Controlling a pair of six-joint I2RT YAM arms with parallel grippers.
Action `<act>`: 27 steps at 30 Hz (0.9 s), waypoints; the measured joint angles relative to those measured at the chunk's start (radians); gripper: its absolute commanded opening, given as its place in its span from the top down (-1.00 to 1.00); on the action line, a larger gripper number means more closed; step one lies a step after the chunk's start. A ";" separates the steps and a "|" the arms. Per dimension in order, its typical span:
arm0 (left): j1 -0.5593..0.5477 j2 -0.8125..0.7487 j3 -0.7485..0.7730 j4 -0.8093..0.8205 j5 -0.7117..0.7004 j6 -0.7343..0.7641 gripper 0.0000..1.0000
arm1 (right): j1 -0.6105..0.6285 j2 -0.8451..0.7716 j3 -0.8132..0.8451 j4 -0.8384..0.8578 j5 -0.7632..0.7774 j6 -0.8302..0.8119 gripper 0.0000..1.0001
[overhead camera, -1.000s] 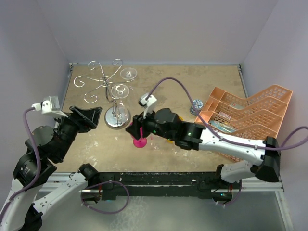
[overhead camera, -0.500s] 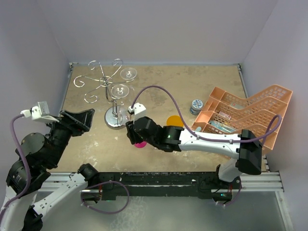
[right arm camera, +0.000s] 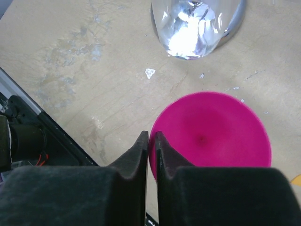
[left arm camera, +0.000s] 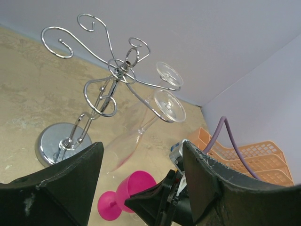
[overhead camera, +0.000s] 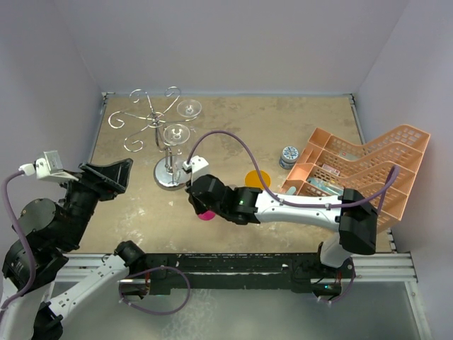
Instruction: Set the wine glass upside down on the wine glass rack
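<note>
On the scuffed tan surface [overhead camera: 297, 120] between lilac walls [overhead camera: 233, 42], the pink wine glass [overhead camera: 206, 214] stands upright near the chrome wine glass rack [overhead camera: 168, 177], its rim pinched by the right pincer [right arm camera: 151, 139], while the left pincer [left arm camera: 141, 155] gapes wide beside the rack.

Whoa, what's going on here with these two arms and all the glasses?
The robot is hanging glasses upside down on the chrome wine glass rack. Two clear glasses already hang there. The right arm has its jaws pinched on the rim of a pink wine glass, which stands upright on the table near the rack's base. The left arm hovers beside the rack, jaws wide open and empty.
</note>
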 measured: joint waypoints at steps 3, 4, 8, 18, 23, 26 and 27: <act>0.000 0.000 0.013 0.000 -0.003 -0.002 -0.30 | 0.000 -0.003 -0.009 0.020 0.003 -0.017 1.00; 0.000 0.000 0.016 0.000 -0.002 -0.005 -0.29 | 0.000 -0.006 -0.016 0.029 0.003 -0.022 1.00; 0.000 0.001 0.031 0.001 0.002 -0.008 -0.29 | 0.000 -0.058 -0.065 0.074 -0.002 -0.034 1.00; 0.000 0.014 0.074 0.028 0.029 -0.036 -0.29 | 0.000 -0.277 -0.178 0.283 -0.157 -0.042 1.00; 0.000 0.028 0.114 0.045 0.055 -0.087 -0.29 | 0.000 -0.367 -0.208 0.415 -0.214 -0.041 1.00; 0.000 0.036 0.149 0.053 0.061 -0.127 -0.29 | 0.000 -0.411 -0.225 0.501 -0.234 -0.040 1.00; 0.000 0.038 0.160 0.058 0.062 -0.144 -0.29 | 0.000 -0.426 -0.234 0.539 -0.236 -0.039 1.00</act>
